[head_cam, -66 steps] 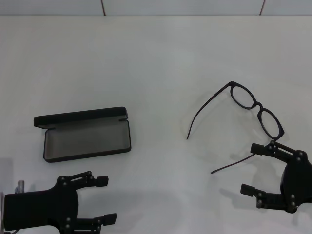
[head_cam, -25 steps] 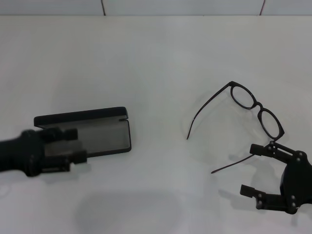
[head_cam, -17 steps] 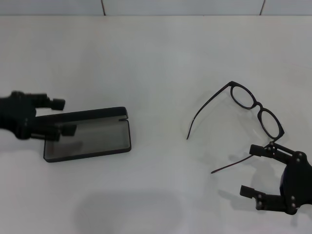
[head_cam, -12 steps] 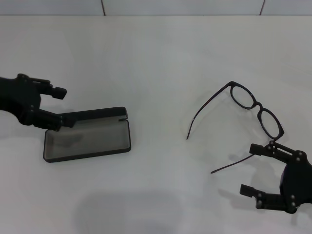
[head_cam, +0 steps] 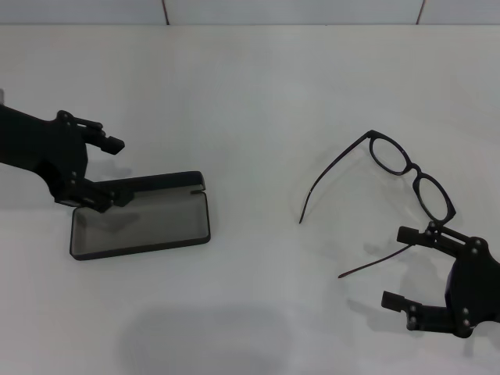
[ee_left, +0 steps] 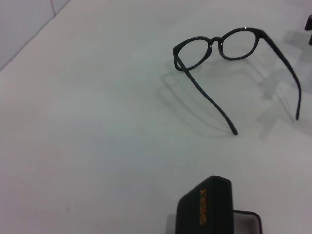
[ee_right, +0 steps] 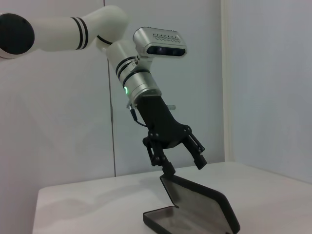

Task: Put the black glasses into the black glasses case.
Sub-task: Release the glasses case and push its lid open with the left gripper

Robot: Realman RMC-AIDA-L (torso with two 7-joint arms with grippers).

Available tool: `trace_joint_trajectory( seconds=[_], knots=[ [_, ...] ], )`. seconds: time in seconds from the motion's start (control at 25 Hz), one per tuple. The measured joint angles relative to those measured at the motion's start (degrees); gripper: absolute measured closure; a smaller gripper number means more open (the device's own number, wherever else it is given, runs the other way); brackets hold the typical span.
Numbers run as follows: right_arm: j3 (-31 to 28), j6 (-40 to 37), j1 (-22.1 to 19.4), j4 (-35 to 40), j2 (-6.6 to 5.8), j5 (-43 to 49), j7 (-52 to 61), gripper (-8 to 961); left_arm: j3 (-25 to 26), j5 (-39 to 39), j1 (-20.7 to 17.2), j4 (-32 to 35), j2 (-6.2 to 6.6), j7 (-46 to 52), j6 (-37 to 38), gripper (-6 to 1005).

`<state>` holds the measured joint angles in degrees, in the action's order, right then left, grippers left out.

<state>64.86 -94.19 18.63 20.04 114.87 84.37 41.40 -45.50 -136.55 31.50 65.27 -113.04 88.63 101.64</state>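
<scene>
Left end effector [head_cam: 108, 170] hangs over the far left end of the black glasses case [head_cam: 141, 223], its two black fingers spread apart, one above the raised lid's edge and the other out beyond it; the right wrist view shows the same end effector [ee_right: 184, 163] poised just above the top of the upright lid, with nothing between its fingers. The case lies open on the left part of the white tabletop [head_cam: 250, 101]: a rectangular black shell with rounded corners, a grey lining in the tray, and the lid standing up along its far long side. In the left wrist view a rounded corner of the lid [ee_left: 204, 207] bears small orange lettering. The black glasses [head_cam: 391, 183] rest well apart from the case on the right part of the tabletop, unfolded, with a thin black frame, two roundish oval clear lenses and long, slender, gently curved temple arms; the left wrist view shows them [ee_left: 229, 58] sitting with the temple arms spread. Right end effector [head_cam: 414, 269] is held at the near right, fingers wide apart and empty, with one fingertip well above the near temple arm.
</scene>
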Motion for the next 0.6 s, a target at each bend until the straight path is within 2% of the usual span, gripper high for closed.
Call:
trace_joint_trajectory(
  seconds=[0.36,0.6],
  knots=[
    [-0.08,0.68,0.37,0.0,0.02,-0.06,0.0,69,-0.65,-3.17,-0.48,-0.74,-2.36,-2.65,-3.35,145],
    [-0.1,1.14,0.56,0.0,0.09,-0.37,0.0,69,-1.08,-3.6,-1.02,-0.88,-2.91,-4.01,-5.15,145]
  ],
)
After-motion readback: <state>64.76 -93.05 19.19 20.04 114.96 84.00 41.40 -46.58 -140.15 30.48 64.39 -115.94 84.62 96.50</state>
